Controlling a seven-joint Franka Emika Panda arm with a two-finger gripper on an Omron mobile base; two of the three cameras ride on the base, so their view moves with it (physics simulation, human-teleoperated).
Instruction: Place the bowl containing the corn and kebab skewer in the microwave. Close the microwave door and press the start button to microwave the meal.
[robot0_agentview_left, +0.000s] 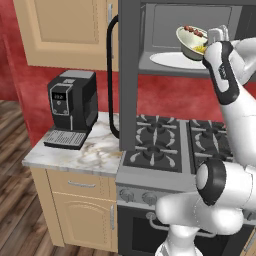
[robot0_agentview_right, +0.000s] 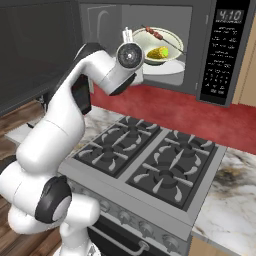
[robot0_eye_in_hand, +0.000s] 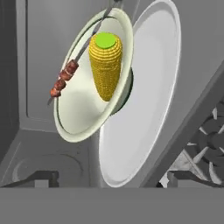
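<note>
1. Just left of centre in the left base view, the microwave door stands swung open, edge-on, its curved black handle facing the coffee machine on the bench. That door is what comes next, by my reading.
2. Moving right, the microwave cavity is open with the white round plate inside.
3. The bowl sits on that plate, tipped on its edge rather than flat; whether it has settled I cannot tell.
4. In the bowl, the corn lies with its long axis running twelve to six in the hand view, the kebab skewer beside it at about nine o'clock.
5. The gripper has its fingers spread wide and holds nothing; the bowl lies straight ahead at twelve o'clock, clear of both tips.
6. So the bowl is in. The key relation: the door sits off towards nine o'clock of the hand in the left base view, so the arm must back out and come round it.
</note>
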